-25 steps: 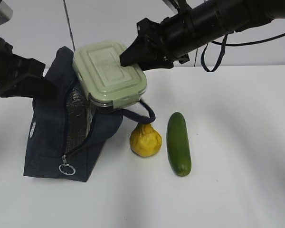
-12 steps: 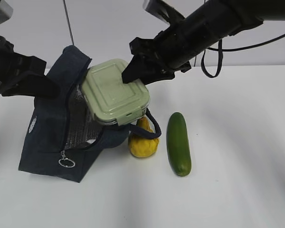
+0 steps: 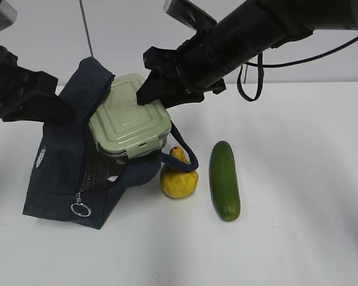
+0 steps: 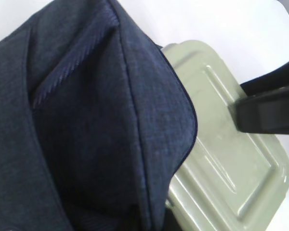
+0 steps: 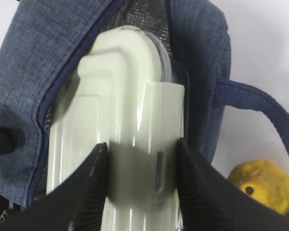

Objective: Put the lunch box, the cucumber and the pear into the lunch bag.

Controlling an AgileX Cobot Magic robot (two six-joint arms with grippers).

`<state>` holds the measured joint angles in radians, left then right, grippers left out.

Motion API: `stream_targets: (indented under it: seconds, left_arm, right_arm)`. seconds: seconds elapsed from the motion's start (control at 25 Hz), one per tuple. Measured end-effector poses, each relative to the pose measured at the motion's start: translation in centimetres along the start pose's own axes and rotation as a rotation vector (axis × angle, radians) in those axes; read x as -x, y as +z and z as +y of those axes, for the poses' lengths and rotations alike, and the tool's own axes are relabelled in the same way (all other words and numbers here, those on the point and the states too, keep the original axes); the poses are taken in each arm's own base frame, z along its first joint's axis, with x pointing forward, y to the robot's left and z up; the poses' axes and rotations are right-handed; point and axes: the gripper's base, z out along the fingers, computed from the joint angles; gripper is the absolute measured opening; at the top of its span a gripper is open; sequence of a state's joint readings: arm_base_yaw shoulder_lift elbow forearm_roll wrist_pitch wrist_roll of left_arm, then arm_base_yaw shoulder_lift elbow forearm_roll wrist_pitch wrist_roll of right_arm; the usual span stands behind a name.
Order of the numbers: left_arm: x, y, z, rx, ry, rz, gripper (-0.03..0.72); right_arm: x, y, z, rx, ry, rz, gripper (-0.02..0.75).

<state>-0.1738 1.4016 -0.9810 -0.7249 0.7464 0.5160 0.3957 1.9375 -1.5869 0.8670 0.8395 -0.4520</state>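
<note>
Cucumber (image 3: 224, 180) lies lengthwise, pointing toward camera.

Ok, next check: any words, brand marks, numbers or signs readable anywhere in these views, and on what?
No readable text in any view.
Lunch bag: a small pale oval patch on its side, too small and blurred to read.
Lunch box lid: only raised moulded ridges, no lettering.
</note>
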Motion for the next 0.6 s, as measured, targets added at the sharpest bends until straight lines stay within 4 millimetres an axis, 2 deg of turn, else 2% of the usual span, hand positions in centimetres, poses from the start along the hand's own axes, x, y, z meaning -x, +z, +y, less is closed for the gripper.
stream_targets:
  seconds: [0.24, 0.6]
  left_arm:
    - [0.0, 0.0, 0.0, -0.002, 0.007, 0.003, 0.022]
    - [-0.1, -0.1, -0.3, -0.023, 0.012, 0.004, 0.022]
  right_arm:
    - [0.0, 0.5, 0.8, 0.007, 0.001, -0.02, 0.319]
    - [-0.2, 2.7, 2.4, -0.023, -0.051, -0.07, 0.297]
